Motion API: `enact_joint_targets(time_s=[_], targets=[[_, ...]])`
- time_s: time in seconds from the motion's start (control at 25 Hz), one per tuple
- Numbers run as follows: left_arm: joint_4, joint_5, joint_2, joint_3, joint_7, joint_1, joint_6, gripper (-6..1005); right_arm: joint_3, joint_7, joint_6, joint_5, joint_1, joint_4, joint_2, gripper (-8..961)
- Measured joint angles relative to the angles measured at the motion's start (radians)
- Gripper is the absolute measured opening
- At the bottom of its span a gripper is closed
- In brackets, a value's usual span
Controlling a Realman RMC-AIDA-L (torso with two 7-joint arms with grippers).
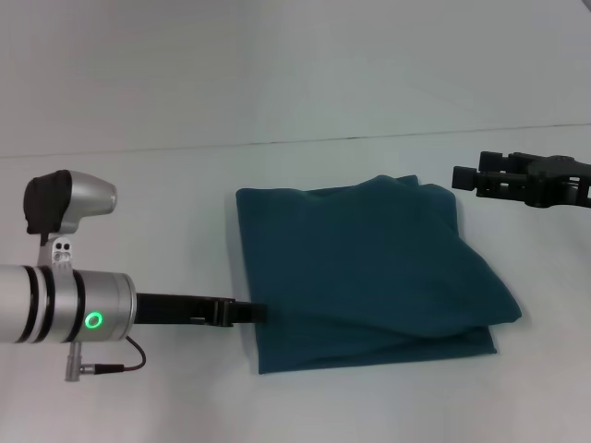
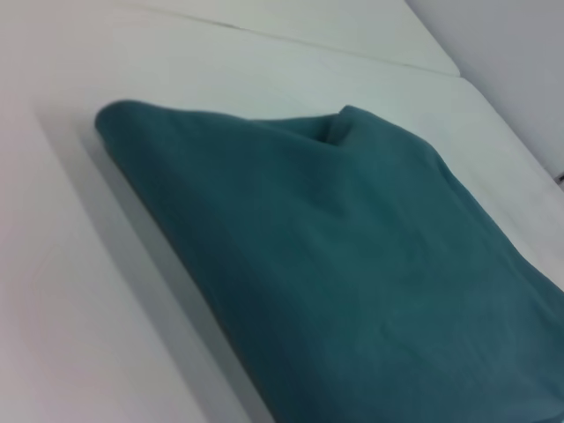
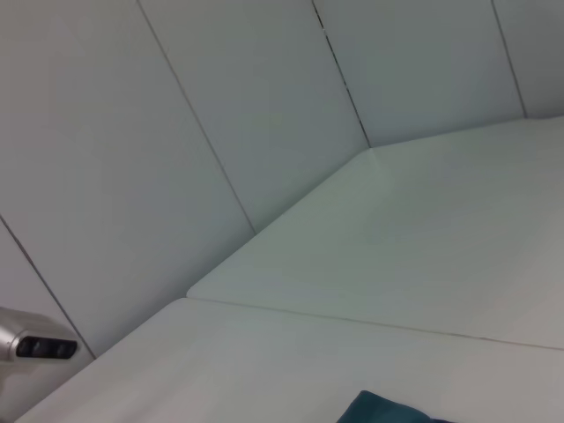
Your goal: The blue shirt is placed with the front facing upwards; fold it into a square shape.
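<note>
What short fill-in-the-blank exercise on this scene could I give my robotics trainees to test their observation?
1. The dark teal-blue cotton shirt lies ____ into a rough square on the white table.
2. The left gripper touches the shirt's ____ edge.
3. The right gripper hangs clear of the shirt, near its far ____ corner.

Missing words: folded; left; right

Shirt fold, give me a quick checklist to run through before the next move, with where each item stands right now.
1. Shirt folded into a compact, roughly square stack: ok.
2. Edges lined up: not ok; the lower layer sticks out along the near edge and the right corner bulges.
3. Top surface flat: not ok; a small pucker sits at the far edge.
4. Left end effector at the shirt's left near edge: ok; whether it grips cloth, cannot tell.
5. Right end effector clear of the shirt, off its far right corner: ok.
6. Print and collar tag hidden inside the fold: ok.
</note>
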Motion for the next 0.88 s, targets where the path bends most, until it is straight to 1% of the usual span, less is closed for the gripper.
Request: enact_joint_targets(time_s=[0.4, 0.64, 0.72, 0.88], targets=[[-0.006, 0.001, -0.008, 0.039, -0.034, -0.014, -0.009, 369, -0.004, 0.002, -0.003, 0.0, 0.0, 0.0, -0.002, 922], [-0.008, 0.001, -0.014, 0.066, -0.045, -0.017, -0.012, 612, -0.005, 0.003, -0.006, 0.0, 0.001, 0.0, -0.004, 922], [-0.008, 0.001, -0.016, 0.072, -0.045, -0.017, -0.012, 814, -0.004, 0.003, -0.007, 0.0, 0.001, 0.0, -0.004, 921], [-0.007, 0.001, -0.021, 0.087, -0.045, -0.02, -0.013, 861, -0.003, 0.003, -0.009, 0.0, 0.001, 0.0, -0.004, 921]])
